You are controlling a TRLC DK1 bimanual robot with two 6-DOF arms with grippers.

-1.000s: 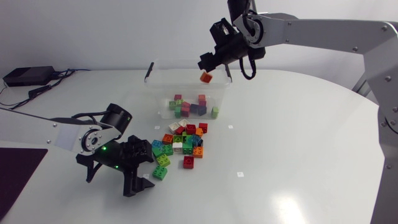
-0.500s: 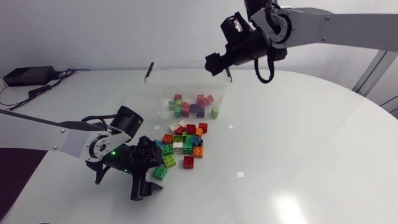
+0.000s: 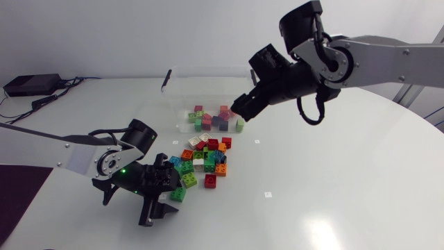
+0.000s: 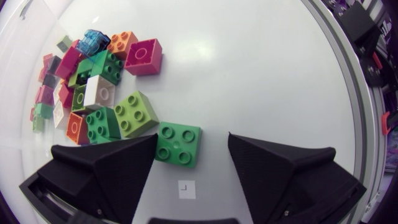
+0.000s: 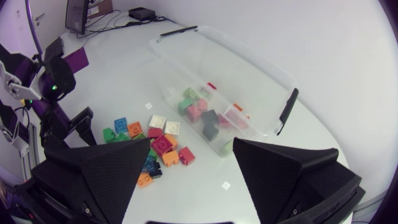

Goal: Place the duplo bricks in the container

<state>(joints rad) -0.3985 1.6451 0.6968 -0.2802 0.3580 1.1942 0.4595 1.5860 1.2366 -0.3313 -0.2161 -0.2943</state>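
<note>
Green brick (image 4: 176,144) inside parted left pincer (image 4: 191,139)

Glossy plastic bricks (image 3: 205,160), a clear plastic container (image 3: 208,90) — on a smooth, sheeny table (image 3: 333,194).

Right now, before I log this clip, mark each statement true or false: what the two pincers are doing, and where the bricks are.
1. The left pincer is open, with a green brick between its fingers. True.
2. The right pincer grips an orange brick. False: it is open and empty.
3. The clear container holds several bricks. True.
4. No bricks lie on the table. False: a pile lies in front of the container.
</note>
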